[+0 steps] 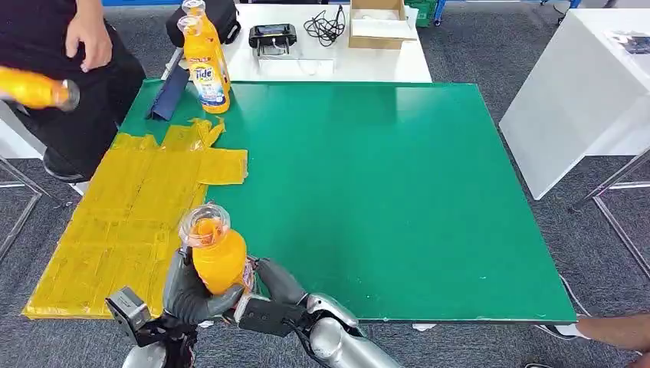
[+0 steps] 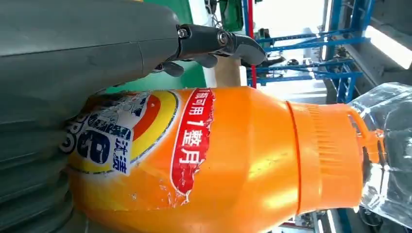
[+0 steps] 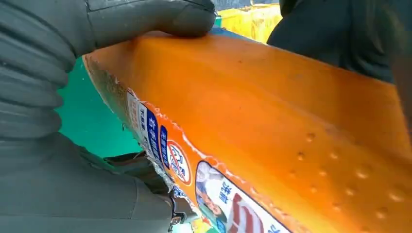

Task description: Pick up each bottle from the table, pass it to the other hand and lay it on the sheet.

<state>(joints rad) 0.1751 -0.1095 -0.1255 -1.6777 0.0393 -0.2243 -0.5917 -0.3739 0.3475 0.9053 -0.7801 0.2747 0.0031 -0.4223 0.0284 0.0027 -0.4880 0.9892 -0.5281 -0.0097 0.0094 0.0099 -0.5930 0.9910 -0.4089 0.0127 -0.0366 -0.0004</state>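
From the head view I see both hands on one orange bottle (image 1: 218, 261) at the near edge of the green table (image 1: 398, 199), just beside the yellow sheet (image 1: 130, 215); the bottle stands upright in the air, clear cap (image 1: 204, 224) on top, body between the two hands; my left hand (image 1: 188, 295) wraps it from the sheet side, fingers curled round the lower body; my right hand (image 1: 277, 282) presses against it from the other side, though from here I cannot tell how firmly its fingers close.

In the left wrist view the grey thumb (image 2: 87, 53) lies along the bottle (image 2: 218, 155), over the torn label (image 2: 136, 141), and a dark finger (image 2: 228, 41) reaches past the far side; the orange collar (image 2: 325, 155) and clear cap (image 2: 388, 150) point away from the palm; so the left is gripping it.

In the right wrist view the thumb (image 3: 145, 19) sits flat on the bottle's (image 3: 291, 111) broad face with the ribbed cover (image 3: 29, 87) behind, and darker fingers (image 3: 136, 167) curl under by the label; the right is holding it too.

Far across the table two more bottles (image 1: 207, 65) stand at the back corner by the sheet; a person (image 1: 69, 77) in dark clothes stands at the left, holding another orange bottle (image 1: 34, 88).
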